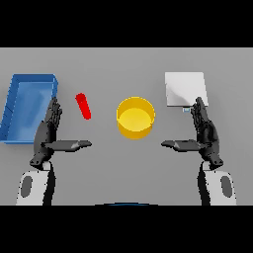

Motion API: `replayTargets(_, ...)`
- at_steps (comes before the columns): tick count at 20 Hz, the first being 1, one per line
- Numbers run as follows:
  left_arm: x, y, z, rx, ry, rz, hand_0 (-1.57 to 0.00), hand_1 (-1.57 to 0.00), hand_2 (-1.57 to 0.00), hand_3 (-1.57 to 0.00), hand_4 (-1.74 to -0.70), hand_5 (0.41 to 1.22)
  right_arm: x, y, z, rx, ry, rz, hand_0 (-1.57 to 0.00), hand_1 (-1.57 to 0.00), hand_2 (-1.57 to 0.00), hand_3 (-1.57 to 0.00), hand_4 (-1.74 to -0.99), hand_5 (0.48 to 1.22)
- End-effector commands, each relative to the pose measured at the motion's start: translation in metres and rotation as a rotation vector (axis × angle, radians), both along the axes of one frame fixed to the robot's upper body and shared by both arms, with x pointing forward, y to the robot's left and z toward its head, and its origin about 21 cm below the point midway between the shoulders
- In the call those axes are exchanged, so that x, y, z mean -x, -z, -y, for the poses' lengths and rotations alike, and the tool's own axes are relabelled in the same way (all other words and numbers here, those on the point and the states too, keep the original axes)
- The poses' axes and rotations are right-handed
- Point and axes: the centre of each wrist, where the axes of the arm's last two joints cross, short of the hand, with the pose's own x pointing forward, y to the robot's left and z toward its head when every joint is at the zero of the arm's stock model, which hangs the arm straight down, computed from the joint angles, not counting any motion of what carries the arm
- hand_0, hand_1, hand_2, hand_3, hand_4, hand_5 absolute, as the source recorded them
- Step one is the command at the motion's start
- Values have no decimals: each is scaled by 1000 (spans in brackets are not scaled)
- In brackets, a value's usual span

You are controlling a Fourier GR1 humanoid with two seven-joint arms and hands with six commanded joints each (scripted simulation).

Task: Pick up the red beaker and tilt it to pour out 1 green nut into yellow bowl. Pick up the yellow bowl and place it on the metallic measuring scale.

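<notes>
- The slim red plastic beaker (83,105) stands upright on the grey desk (123,163), just beyond the left robot hand (48,131).
- The round yellow bowl (135,117) stands between both hands.
- Left and right robot hand (203,132): fingers straight, holding nothing.

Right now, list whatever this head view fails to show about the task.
- Green nut: none visible; the red beaker is too small to see inside.
- Measuring scale: near edge partly covered by the right robot hand.
- Blue tray: right wall partly hidden by the left robot hand.

Between my open left hand (48,131) and right hand (205,131): red beaker (83,105), yellow bowl (135,117); scale (185,89) beyond right fingertips.
</notes>
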Motion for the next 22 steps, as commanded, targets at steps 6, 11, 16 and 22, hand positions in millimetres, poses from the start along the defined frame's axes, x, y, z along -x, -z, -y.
replayTargets(6,16,2,4,5,1,16,1,1,1,1,-1202,677,-1,1,4,2,0,4,1,1,1,1,-1177,572)
replayTargets(11,40,-14,4,-140,83,53,1,1,1,1,-1200,672,10,-10,5,241,-47,72,1,1,1,1,-1193,582)
replayTargets(16,39,-17,6,-167,89,16,1,1,1,1,-1173,653,14,-11,9,193,-68,84,1,1,1,1,-1244,597)
replayTargets(22,13,-5,12,-182,87,-33,1,1,1,1,-1197,659,12,-9,9,188,-99,98,1,1,1,1,-1291,623)
